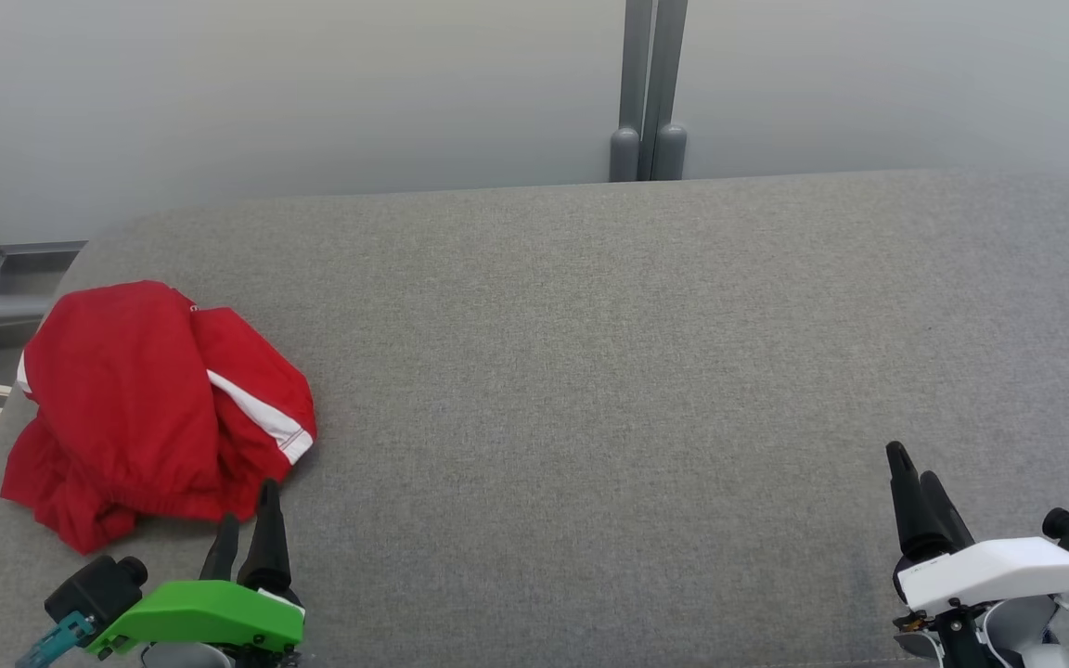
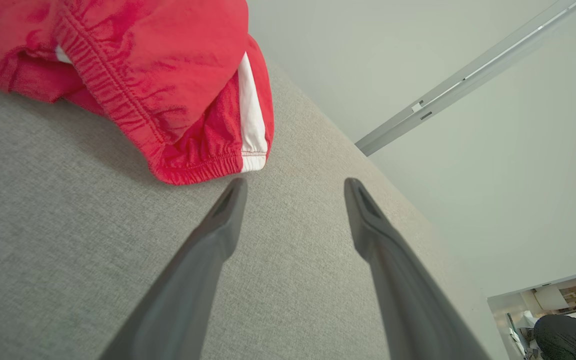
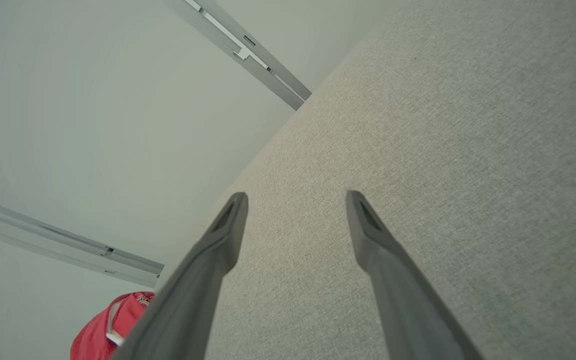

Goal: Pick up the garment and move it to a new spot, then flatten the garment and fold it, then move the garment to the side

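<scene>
Nothing grabbed yet

Red garment point(image 1: 154, 408) of thin crinkly cloth, white side stripe, puckered elastic hem, bunched in a soft heap at the far left of the coarse grey woven surface point(image 1: 590, 371). Just beside its near hem, left gripper point(image 1: 247, 503), tapered dark fingers point(image 2: 218, 235) spread wide, pinching nothing. Well apart, right gripper point(image 1: 911, 464), likewise spread over plain weave.

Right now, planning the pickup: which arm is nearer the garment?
Left. The left arm has its jaws just short of the garment; the right arm is far across the gray surface.
</scene>
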`<state>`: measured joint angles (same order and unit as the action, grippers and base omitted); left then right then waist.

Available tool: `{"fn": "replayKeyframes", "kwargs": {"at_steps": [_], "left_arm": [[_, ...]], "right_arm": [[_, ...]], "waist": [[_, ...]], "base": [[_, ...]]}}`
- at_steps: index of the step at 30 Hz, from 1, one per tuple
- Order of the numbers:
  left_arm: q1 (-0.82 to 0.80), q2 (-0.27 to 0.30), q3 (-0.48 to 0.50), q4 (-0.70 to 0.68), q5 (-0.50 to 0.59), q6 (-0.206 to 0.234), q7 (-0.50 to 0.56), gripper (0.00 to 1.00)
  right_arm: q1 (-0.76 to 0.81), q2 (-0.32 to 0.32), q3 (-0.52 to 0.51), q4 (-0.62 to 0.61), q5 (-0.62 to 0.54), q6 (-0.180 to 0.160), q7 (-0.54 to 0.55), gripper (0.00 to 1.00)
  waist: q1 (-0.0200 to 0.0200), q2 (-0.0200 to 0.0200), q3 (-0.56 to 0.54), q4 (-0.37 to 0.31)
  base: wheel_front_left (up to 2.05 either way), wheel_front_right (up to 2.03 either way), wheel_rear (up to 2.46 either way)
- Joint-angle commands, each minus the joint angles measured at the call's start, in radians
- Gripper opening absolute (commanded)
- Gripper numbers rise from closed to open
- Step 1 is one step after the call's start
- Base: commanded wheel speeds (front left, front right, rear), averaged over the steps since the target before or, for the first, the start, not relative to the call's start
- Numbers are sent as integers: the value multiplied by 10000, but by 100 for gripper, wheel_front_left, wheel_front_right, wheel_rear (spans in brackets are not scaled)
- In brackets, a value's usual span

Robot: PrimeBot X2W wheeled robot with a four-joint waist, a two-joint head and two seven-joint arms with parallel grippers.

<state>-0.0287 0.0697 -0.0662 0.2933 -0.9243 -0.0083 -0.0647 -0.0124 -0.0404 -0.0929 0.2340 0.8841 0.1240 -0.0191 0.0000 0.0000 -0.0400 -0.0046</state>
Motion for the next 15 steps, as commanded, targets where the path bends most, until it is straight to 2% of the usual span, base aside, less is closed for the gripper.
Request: {"fn": "replayKeyframes", "kwargs": {"at_steps": [1, 15], "left_arm": [[16, 131, -64, -138, 495, 103, -132, 100], [-141, 424, -580, 170, 2582, 478, -540, 100]], "right_arm": [[-201, -68, 7, -193, -565, 43, -44, 100], [-204, -82, 344, -455, -3257, 54, 99, 100]], "waist": [[0, 0, -11, 0], [0, 0, -90, -15]], "base": [[0, 0, 0], [0, 0, 0]]}}
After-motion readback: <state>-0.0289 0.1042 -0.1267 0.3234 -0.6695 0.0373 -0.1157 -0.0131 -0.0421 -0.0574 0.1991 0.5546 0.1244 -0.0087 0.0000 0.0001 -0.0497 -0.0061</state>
